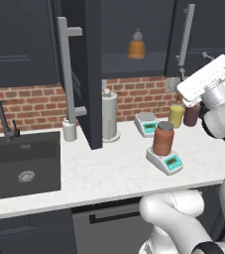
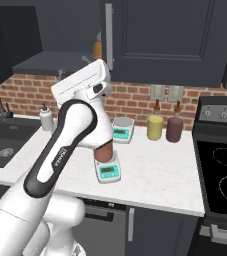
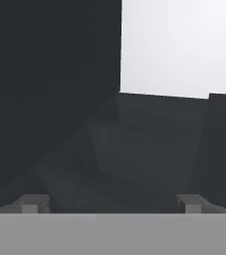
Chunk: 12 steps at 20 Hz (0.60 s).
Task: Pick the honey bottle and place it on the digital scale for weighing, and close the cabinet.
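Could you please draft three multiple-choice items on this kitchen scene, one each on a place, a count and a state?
1. Where does the honey bottle stand?
A. In the sink
B. On the digital scale
C. Inside the cabinet

2. How many white scales are on the counter?
A. One
B. Two
C. Three

3. How is the cabinet?
A. Shut
B. One door standing open
C. Doors removed

Answers:
1 C, the orange bottle sits on the shelf of the cabinet.
2 B, a boxier second scale stands behind.
3 B, the door juts out edge-on, showing the orange bottle on its shelf.
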Available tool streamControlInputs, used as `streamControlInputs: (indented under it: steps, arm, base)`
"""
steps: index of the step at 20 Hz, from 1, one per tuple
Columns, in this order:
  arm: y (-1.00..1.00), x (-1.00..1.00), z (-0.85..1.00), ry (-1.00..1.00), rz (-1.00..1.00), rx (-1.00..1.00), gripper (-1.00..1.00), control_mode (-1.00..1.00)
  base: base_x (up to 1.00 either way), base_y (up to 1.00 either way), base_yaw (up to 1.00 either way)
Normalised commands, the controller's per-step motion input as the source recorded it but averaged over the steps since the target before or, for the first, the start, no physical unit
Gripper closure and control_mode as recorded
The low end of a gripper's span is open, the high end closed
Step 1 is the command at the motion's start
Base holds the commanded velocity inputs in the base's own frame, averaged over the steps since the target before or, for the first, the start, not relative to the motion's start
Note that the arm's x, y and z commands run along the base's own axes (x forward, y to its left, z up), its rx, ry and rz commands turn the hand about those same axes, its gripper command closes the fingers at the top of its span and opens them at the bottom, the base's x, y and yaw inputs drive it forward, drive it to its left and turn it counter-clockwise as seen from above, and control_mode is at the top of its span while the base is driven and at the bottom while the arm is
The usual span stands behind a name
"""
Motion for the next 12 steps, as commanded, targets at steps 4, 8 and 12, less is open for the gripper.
streamControlInputs:
  steps: [4, 8, 12]
  arm:
    - [0.68, -1.0, 0.72, -0.07, -0.02, -0.03, -1.0, -1.0]
    - [0.74, -1.0, 0.61, 0.0, -0.03, 0.0, -1.0, -1.0]
    - [0.8, -0.98, -0.12, -0.08, -0.03, 0.0, -1.0, -1.0]
  base:
    - [0.0, 0.0, 0.0]
    - [0.0, 0.0, 0.0]
    - [0.0, 0.0, 0.0]
